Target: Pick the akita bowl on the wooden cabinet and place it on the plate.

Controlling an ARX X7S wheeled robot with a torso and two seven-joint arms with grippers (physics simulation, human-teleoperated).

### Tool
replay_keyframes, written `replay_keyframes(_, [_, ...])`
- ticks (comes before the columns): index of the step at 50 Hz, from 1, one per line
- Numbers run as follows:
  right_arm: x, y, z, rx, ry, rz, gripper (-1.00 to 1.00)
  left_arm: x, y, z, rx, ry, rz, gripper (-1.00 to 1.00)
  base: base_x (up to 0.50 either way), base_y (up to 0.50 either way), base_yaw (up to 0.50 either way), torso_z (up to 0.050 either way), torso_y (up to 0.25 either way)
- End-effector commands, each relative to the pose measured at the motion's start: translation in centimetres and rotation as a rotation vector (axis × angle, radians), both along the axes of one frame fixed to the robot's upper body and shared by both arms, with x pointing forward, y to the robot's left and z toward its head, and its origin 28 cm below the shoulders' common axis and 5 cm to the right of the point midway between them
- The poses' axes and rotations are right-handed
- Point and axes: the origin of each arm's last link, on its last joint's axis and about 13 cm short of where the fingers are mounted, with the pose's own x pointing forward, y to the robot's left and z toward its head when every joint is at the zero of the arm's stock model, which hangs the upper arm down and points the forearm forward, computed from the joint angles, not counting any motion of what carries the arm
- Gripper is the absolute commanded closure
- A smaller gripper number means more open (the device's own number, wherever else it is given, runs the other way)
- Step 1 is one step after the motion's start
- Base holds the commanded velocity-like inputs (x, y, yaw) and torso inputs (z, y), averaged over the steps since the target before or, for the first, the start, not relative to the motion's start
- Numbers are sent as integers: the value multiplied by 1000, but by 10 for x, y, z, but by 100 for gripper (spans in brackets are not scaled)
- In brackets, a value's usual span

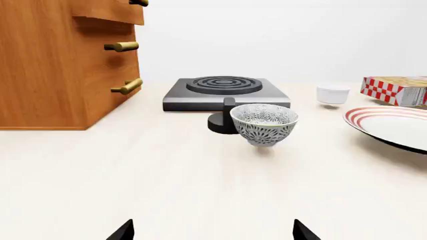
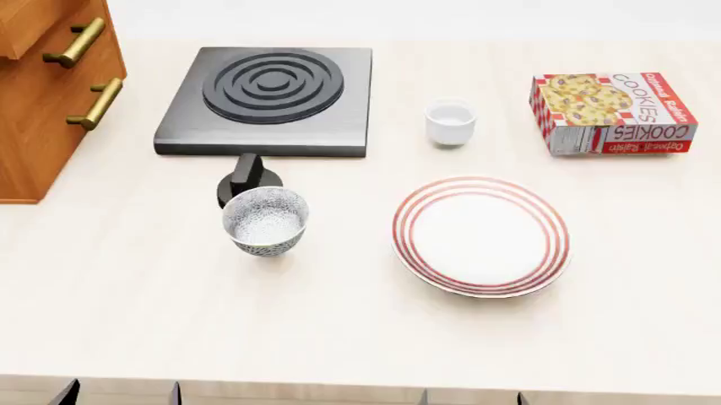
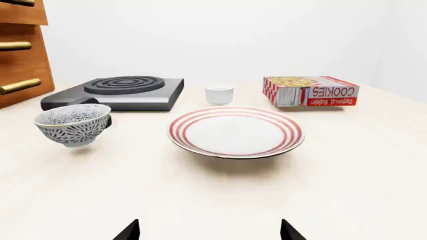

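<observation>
The akita bowl stands upright on the pale table, not on the wooden cabinet, which rises at the far left. It sits just in front of a black knob and left of the plate, a clear gap between them. In the left wrist view the bowl lies well ahead of my open left gripper, with the cabinet and the plate to either side. My right gripper is open too, facing the plate, the bowl off to one side. Both grippers hold nothing.
A grey square stove with rings sits behind the bowl, its black knob touching or nearly touching the bowl's far side. A small plain white cup and a cookies box stand beyond the plate. The table's front edge is near my fingertips.
</observation>
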Motion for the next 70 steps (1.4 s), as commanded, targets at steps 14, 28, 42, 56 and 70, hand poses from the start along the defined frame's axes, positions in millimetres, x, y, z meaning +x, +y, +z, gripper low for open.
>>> replay_keyframes(14, [-3, 1, 4, -23, -19, 12, -100, -4, 0, 5, 23, -16, 26, -100, 0, 0, 0, 0, 0])
replay_keyframes(28, [-4, 1, 4, -27, -17, 21, -100, -6, 1, 5, 7, -45, 6, -100, 0, 0, 0, 23, 0])
replay_keyframes(42, [-4, 1, 4, -28, -14, 19, -100, -5, 0, 4, 12, -34, 11, -100, 0, 0, 0, 50, 0])
replay_keyframes(56, [-4, 1, 4, -28, -13, 20, -100, -5, 0, 4, 10, -35, 11, -100, 0, 0, 0, 50, 0])
replay_keyframes(70, [-6, 1, 6, -30, -44, -2, -100, -6, 4, 7, -54, 6, 36, -100, 0, 0, 0, 42, 0])
